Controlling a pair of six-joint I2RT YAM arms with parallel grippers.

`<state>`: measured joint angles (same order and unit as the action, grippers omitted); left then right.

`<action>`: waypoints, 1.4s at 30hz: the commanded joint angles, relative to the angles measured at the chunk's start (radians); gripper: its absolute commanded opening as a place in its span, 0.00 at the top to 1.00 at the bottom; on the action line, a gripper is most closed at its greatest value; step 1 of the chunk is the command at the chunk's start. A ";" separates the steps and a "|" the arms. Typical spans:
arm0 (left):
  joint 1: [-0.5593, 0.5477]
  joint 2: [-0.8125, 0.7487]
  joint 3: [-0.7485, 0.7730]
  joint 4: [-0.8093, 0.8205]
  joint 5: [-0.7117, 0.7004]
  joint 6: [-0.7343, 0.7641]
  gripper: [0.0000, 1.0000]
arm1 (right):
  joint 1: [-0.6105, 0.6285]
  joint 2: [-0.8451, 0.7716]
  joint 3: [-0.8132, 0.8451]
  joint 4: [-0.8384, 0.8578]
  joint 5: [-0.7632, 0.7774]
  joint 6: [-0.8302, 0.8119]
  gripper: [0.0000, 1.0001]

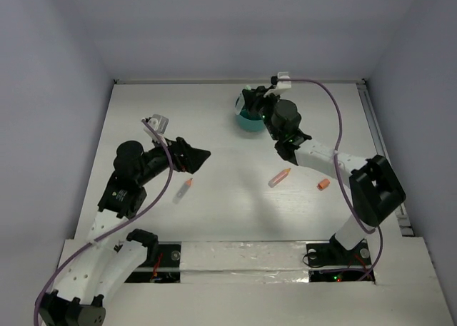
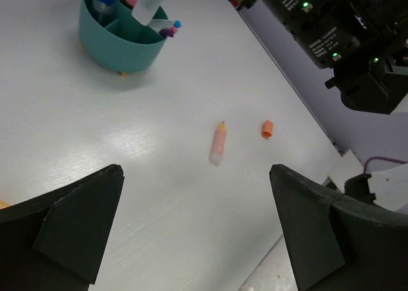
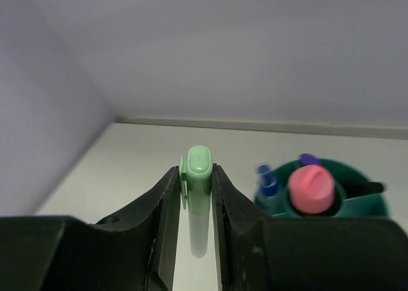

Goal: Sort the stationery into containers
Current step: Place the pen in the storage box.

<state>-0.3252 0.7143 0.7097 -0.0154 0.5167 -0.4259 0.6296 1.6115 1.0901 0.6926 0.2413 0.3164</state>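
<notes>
— Two sets of jaws, then. How does each one stand?

— The left gripper is spread wide. Nothing lies between its fingers and they touch nothing. The right gripper is clamped on a green highlighter, whose capped end pokes just past the fingertips.

— Where is the rest of the stationery?

— Ahead of the left jaws, well clear of them, a pink pen with an orange tip lies flat. A small orange cap sits near it, on its right. Further ahead and to the left stands the teal organiser. Seen from the right wrist, that organiser is close by on the right of the jaws. It holds a pink-capped marker, a blue-capped item and a purple tip. One more small clear piece with an orange end lies on the table near the left jaws, apart from them.

— And the surface, the room?

— The table is white with a faint grain. Pale lilac-grey walls close it in on three sides.
</notes>
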 commanded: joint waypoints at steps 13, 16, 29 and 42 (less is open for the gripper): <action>0.002 -0.092 0.010 -0.060 -0.126 0.119 0.01 | 0.005 0.218 0.093 0.202 0.236 -0.516 1.00; 0.002 -0.093 0.010 -0.061 -0.130 0.121 0.01 | 0.005 0.249 0.102 0.219 0.231 -0.519 1.00; 0.011 -0.090 0.008 -0.060 -0.130 0.119 0.01 | 0.005 0.285 0.034 0.272 0.219 -0.459 0.77; 0.055 -0.098 0.004 -0.052 -0.142 0.113 0.01 | 0.005 0.032 -0.030 0.006 0.159 -0.251 0.25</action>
<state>-0.2882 0.6334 0.7094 -0.1024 0.3855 -0.3183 0.6296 1.7550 1.0782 0.7589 0.4232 -0.0483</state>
